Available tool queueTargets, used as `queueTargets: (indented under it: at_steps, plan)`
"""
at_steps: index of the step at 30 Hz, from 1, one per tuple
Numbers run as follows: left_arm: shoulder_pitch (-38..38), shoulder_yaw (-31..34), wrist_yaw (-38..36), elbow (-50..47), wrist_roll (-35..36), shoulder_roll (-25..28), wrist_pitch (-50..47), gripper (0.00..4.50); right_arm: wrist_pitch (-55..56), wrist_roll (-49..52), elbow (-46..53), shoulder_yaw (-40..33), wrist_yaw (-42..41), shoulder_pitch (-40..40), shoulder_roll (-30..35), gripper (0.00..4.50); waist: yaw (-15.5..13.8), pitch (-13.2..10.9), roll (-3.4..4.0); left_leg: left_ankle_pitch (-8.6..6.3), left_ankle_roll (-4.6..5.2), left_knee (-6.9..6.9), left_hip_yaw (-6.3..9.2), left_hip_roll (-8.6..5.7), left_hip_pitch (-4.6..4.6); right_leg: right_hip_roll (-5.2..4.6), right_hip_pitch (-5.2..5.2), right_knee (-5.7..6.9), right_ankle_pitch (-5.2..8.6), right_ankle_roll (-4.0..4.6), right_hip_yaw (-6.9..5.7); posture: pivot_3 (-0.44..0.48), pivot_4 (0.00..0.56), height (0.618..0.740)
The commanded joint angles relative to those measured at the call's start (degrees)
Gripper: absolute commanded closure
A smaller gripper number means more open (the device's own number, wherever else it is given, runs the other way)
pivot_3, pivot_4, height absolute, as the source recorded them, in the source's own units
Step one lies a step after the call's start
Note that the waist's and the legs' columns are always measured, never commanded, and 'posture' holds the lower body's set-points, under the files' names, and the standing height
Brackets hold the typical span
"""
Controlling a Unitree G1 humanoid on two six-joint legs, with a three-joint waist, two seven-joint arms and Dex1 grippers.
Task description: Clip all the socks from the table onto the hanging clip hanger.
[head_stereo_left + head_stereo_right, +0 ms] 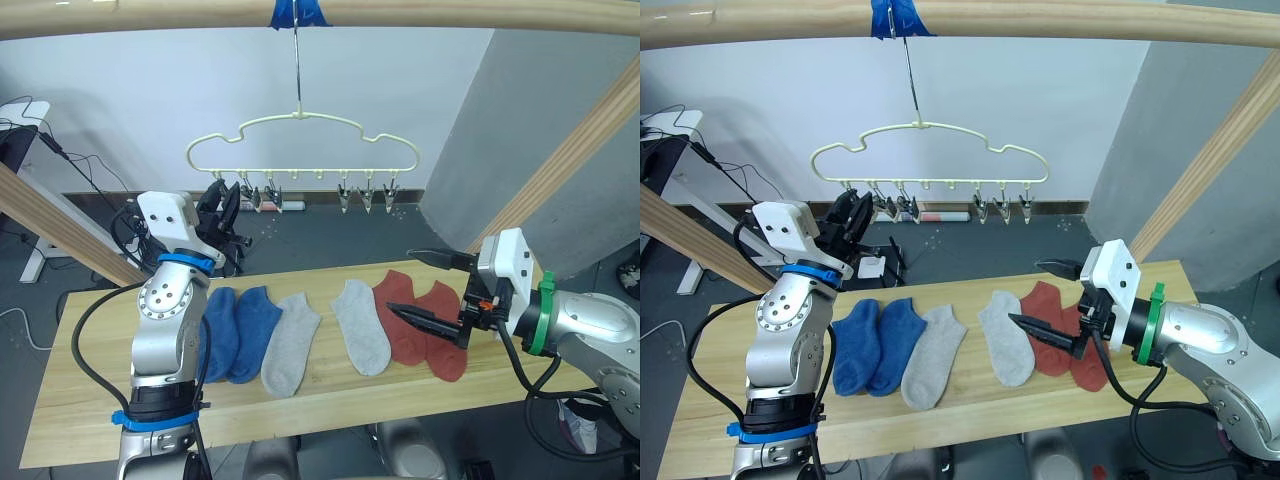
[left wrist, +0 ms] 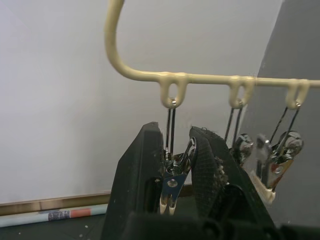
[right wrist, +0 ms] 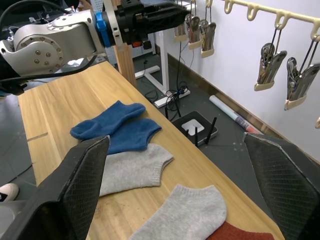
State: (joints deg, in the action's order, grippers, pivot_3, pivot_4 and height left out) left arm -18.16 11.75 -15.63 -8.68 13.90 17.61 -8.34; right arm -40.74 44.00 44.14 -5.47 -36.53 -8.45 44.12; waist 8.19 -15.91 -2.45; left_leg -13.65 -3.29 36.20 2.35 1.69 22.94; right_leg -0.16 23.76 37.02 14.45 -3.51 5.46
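Six socks were laid in a row across the middle of the table (image 1: pixel 90 420), in the lower half of the head views. Two blue socks (image 1: pixel 240 330) lay overlapped at centre left, then a light grey sock (image 1: pixel 288 343) touching them, a second grey sock (image 1: pixel 362 324) just right of centre, and two brick red socks (image 1: pixel 425 325) overlapped at centre right.

The clip hanger (image 1: pixel 300 135) was hung by its hook from a wooden pole (image 1: pixel 150 18) along the top of the frame, where blue tape (image 1: pixel 297 12) was wrapped. A row of metal clips (image 1: pixel 365 197) dangled beneath it.

The left gripper (image 1: pixel 228 210) was raised at the hanger's left end. In the left wrist view its fingers (image 2: pixel 137 185) were closed around one clip (image 2: pixel 172 175); how hard it was squeezed could not be made out.

The right gripper (image 1: pixel 428 288) was held high at centre right, its fingers (image 1: pixel 420 318) spread wide over the red socks, nothing grasped.
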Motion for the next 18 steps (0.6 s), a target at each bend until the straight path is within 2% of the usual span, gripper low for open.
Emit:
queueTargets:
  at_steps: [1, 3, 7, 18]
  plan:
    - [0.98, 0.7, -0.39, -2.87, 0.12, 0.69, 1.59, 3.81, 0.27, 0.5, 1.65, -0.61, 0.49, 0.03, -0.09, 0.0, 0.0, 0.0, 0.0, 0.0, 0.0, 0.0, 0.0, 0.0, 0.0, 0.0, 0.0, 0.0, 0.0, 0.0, 0.0, -0.246, 0.295, 0.74]
    - [1.25, 0.98, -0.08, -2.94, -0.02, 0.82, 1.56, 3.08, 0.18, 0.67, 1.8, -0.62, 0.67, 0.09, -0.03, 0.0, -0.01, -0.01, 0.0, 0.0, 0.0, -0.01, 0.0, 0.0, 0.0, 0.0, 0.01, 0.0, 0.0, 0.0, 0.0, -0.245, 0.295, 0.74]
    - [1.21, 0.74, 0.55, -3.03, -0.74, 1.07, 1.34, 2.08, 0.11, 0.75, 1.78, -0.59, 0.7, 0.09, 0.03, 0.0, -0.06, -0.03, -0.01, 0.0, 0.0, -0.01, 0.0, 0.0, 0.01, 0.0, 0.01, 0.0, 0.0, 0.0, 0.0, -0.244, 0.298, 0.74]
    - [3.55, 1.75, 0.28, -8.8, 1.4, 3.31, -5.97, 2.08, 0.75, 0.23, 1.59, -1.05, 0.16, 1.47, 0.25, 0.0, -0.04, -0.23, 0.03, 0.0, 0.0, -0.02, 0.0, 0.01, 0.02, 0.0, 0.04, -0.01, 0.0, 0.0, 0.01, -0.239, 0.302, 0.74]
